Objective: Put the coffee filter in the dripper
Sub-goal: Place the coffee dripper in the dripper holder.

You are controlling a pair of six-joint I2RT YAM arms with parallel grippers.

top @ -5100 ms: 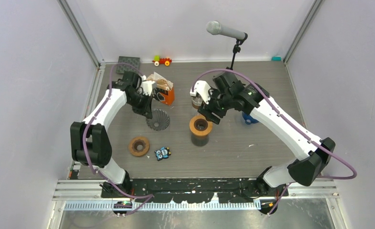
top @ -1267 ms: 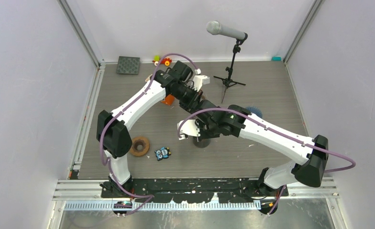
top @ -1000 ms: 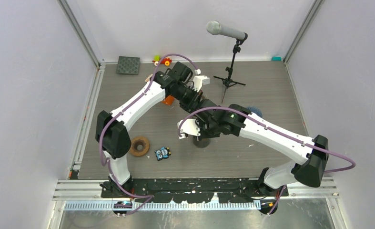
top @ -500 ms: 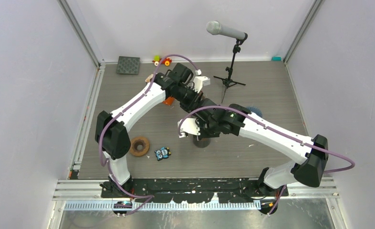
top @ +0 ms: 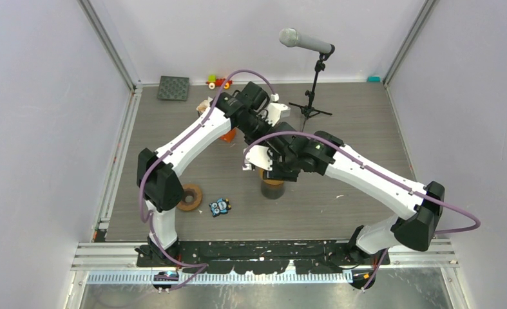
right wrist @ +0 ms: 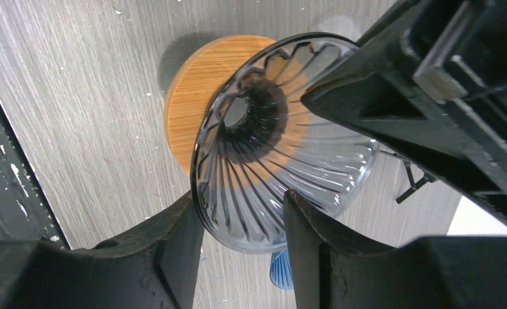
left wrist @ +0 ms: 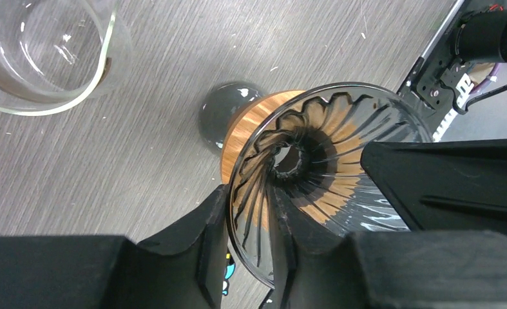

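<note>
We judge the glass dripper (left wrist: 321, 167), seated on its wooden collar (right wrist: 186, 103) with its rim between the parted fingers of the left pincer (left wrist: 247, 209) and the right pincer (right wrist: 241, 215), stiff, slick and breakable, best pinched lightly there; the filter we cannot see.

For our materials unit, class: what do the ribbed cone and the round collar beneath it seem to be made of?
Ribbed cone: clear glass or hard plastic, glossy; the collar shows through it and highlights glint on its rim. Collar: wood, perhaps bamboo, matte; warm tan with fine straight grain.
</note>
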